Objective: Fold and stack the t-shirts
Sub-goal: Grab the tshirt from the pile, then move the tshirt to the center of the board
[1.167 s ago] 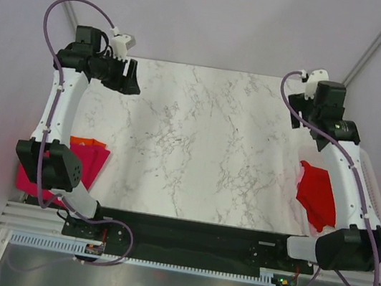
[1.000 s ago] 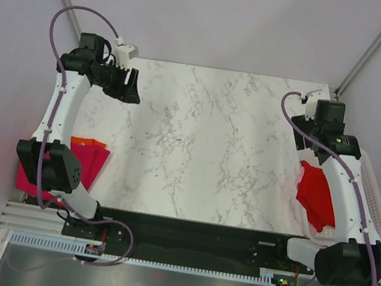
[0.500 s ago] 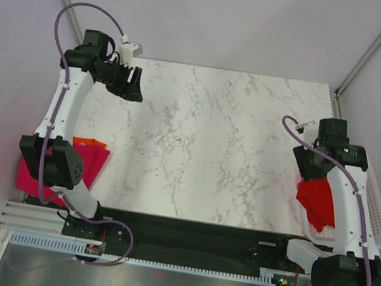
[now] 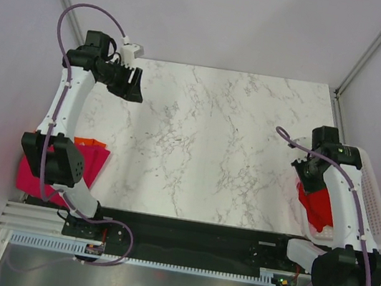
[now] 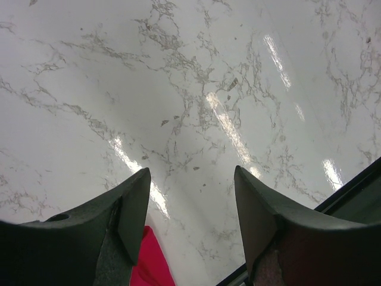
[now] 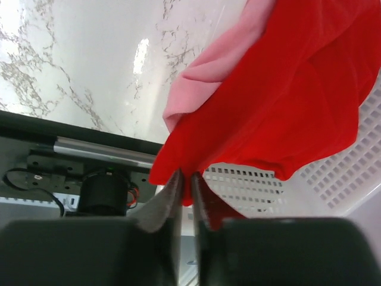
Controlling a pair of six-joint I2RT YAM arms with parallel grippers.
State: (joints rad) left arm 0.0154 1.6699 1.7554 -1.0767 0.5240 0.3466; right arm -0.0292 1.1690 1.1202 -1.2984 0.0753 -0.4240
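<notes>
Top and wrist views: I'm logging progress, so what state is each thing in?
Bright red cloth t-shirt: crumpled, unfolded.
Right gripper: shut on that red t-shirt's edge.
Left gripper: open, empty.
Pale pink cloth t-shirt: unfolded, against the red one.
White perforated plastic basket: upright.
Magenta cloth t-shirt: lying loose, untouched.

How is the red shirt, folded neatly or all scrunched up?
Scrunched up, not folded. The red shirt hangs in loose wrinkles by the white basket, its lower edge pinched by the right gripper.
</notes>
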